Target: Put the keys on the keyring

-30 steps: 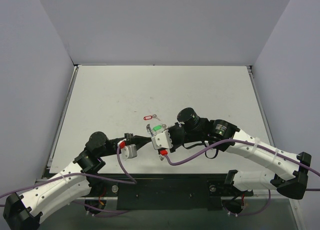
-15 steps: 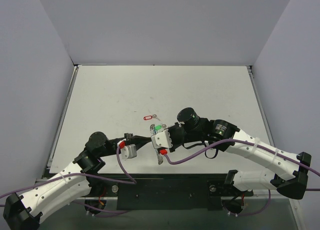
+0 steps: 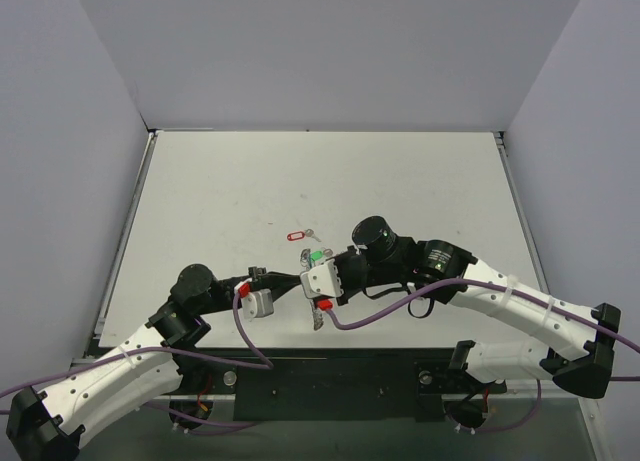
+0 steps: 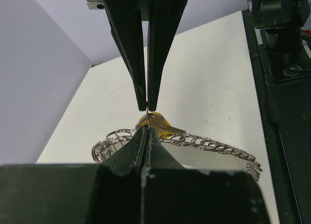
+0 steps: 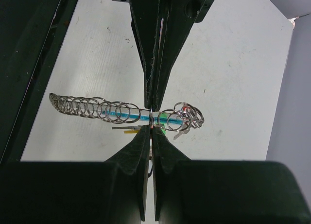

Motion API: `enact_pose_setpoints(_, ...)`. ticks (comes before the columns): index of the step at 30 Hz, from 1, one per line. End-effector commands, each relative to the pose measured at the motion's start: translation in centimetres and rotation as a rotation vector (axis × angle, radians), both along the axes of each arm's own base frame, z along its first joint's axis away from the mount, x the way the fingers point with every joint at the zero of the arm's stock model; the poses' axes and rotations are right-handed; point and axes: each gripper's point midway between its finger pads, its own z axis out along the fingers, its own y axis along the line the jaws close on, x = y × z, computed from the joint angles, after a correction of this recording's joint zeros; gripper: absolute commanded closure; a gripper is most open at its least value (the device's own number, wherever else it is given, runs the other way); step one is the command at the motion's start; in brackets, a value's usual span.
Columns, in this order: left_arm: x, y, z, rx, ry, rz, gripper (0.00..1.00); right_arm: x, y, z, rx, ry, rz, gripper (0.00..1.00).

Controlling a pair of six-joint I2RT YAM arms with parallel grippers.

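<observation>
Both arms lean in over the near middle of the tabletop (image 3: 420, 181), and their tips meet almost nose to nose. The left end effector (image 4: 146, 134) is clenched, its two fingers pressed flat together with no gap showing. The right end effector (image 5: 152, 131) is clenched the same way. Each one pinches the keyring (image 5: 87, 107) at nearly the same spot on its wire.

The keyring is held up off the tabletop between the two tips. From the right wrist it looks like a long row of silvery coils lying crosswise, with its blue piece (image 5: 119, 118) running through the loops. Most of its length trails off to one side of the pinch point, and a short bunch of loops sits on the other side.

A green tag (image 5: 168, 120) lies on the tabletop below, seen through that short bunch. A yellow tag (image 4: 151, 123) hangs against the coil just beside the fingers, seen best from the left wrist. A glint of red shows in the end loops too, though it is too small for me to say what it belongs to.

One key with a red tag (image 3: 297, 235) lies on the tabletop, a little beyond the two end effectors and clear of both.
</observation>
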Motion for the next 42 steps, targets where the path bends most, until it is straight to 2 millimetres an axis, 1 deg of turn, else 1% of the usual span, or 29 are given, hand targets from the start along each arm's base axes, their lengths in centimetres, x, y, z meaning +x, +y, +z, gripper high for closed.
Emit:
enact_pose_setpoints(1,-0.4,-0.1,2.5,-0.064,-0.057,-0.017,1.0,-0.7,0.9,0.4,0.033,0.018,0.028,1.0)
enact_pose_setpoints(15,-0.6,-0.1,2.4,-0.054,-0.061,-0.023,1.0,-0.8,0.9,0.2,0.031,0.081,-0.013,1.0)
enact_pose_setpoints(21,-0.6,-0.2,2.4,-0.05,-0.058,-0.026,1.0,-0.7,1.0,0.5,0.04,0.104,-0.033,1.0)
enact_pose_setpoints(28,-0.6,-0.3,2.2,-0.044,-0.055,-0.031,1.0,-0.5,1.0,0.4,0.041,0.127,-0.052,1.0)
enact_pose_setpoints(34,-0.7,-0.3,2.2,-0.042,-0.053,-0.032,1.0,-0.1,1.1,0.8,0.057,0.154,-0.081,1.0)
enact_pose_setpoints(42,-0.7,-0.3,2.1,-0.042,-0.056,-0.029,1.0,0.3,0.8,0.7,0.061,0.184,-0.113,1.0)
